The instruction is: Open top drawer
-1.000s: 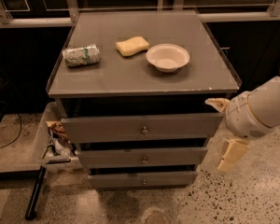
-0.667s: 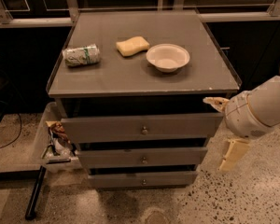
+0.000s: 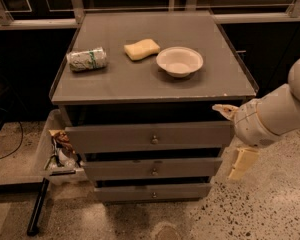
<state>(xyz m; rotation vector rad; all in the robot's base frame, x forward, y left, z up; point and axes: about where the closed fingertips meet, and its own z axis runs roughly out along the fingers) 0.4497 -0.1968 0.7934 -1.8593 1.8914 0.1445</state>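
The top drawer (image 3: 115, 137) is the widest grey front of the cabinet, with a small round metal knob (image 3: 154, 140) at its centre. It stands a little forward of the two narrower drawers (image 3: 152, 168) below it, with a dark gap above it. My gripper (image 3: 226, 142) is at the drawer's right end, to the right of the knob and apart from it. It is open, with one pale finger (image 3: 223, 110) near the drawer's top right corner and the other (image 3: 241, 164) lower down. It holds nothing.
On the cabinet top (image 3: 220, 84) lie a crushed can (image 3: 87, 59), a yellow sponge (image 3: 142, 49) and a white bowl (image 3: 179, 61). A clear bin with clutter (image 3: 60, 151) stands left of the cabinet. A dark pole (image 3: 38, 207) lies on the speckled floor.
My gripper has shifted slightly to the left, toward the drawer's right end. The drawers and the things on top have not moved.
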